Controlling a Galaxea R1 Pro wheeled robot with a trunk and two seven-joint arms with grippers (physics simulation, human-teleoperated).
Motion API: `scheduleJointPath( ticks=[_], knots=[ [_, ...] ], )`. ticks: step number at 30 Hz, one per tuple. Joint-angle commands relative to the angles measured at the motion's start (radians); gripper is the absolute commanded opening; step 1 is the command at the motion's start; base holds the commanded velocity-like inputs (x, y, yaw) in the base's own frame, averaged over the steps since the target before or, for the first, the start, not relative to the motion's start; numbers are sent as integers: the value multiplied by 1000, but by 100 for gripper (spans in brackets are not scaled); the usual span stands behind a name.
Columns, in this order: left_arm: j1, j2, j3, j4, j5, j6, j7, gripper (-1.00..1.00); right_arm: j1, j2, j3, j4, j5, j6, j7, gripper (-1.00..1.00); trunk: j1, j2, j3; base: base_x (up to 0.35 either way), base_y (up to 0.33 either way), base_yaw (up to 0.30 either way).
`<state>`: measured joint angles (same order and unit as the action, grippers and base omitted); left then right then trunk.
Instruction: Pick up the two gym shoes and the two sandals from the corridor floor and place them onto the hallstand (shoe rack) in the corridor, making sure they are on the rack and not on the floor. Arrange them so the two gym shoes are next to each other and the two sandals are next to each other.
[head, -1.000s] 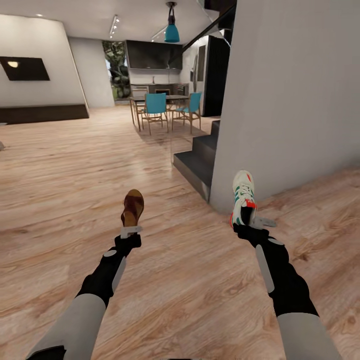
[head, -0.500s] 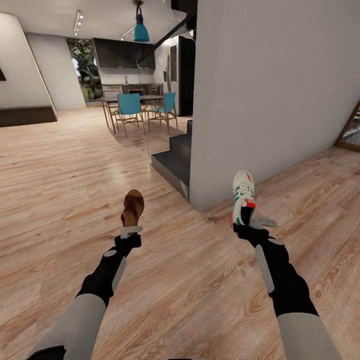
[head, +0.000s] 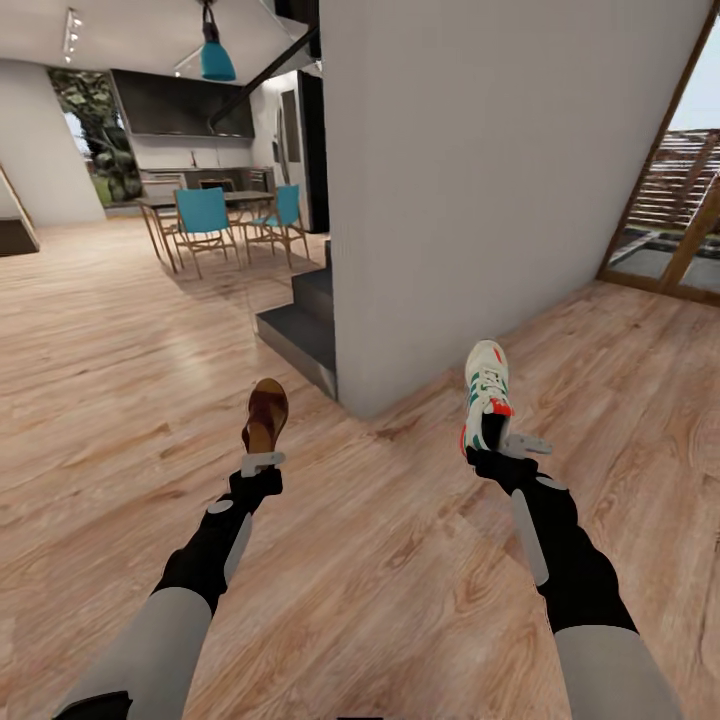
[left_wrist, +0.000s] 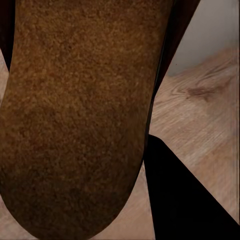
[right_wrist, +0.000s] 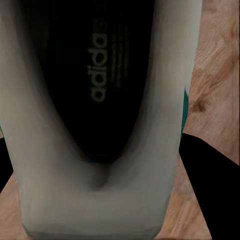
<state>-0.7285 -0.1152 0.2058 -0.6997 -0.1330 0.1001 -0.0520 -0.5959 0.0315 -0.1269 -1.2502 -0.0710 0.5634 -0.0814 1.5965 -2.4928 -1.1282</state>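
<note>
1. 2 arms reach forward from you in the head view, each carrying 1 piece of footwear above the corridor floor, a light wood-grain plank surface.
2. Your left gripper is clamped on the heel end of a dark brown sandal, whose toe points away from you. In the left wrist view the sandal's rough brown surface sits right up against the camera.
3. Your right gripper is clamped on the heel end of a white gym shoe with green stripes and red-orange accents, toe pointing away from you. In the right wrist view you look into its dark inside, where pale lettering reads "adidas".
4. Ahead, between the 2 arms, stands the corner of a pale grey wall, with dark steps just to its left.
5. Farther back on the left are a dining table with teal chairs and a teal pendant lamp. On the far right is a wood-framed glass opening.
</note>
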Motion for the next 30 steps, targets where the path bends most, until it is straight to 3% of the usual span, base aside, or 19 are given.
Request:
scheduleJointPath(
  ticks=[1, 30],
  knots=[
    [0, -1, 6, -3, -13, 6, -6, -100, -1, 1, 0, -1, -7, 4, -6, -100, 0, 0, -1, 0, 0, -300],
    [0, -1, 7, -3, -13, 6, -6, -100, -1, 1, 0, -1, -7, 4, -6, -100, 0, 0, 7, 0, 0, -300]
  ],
)
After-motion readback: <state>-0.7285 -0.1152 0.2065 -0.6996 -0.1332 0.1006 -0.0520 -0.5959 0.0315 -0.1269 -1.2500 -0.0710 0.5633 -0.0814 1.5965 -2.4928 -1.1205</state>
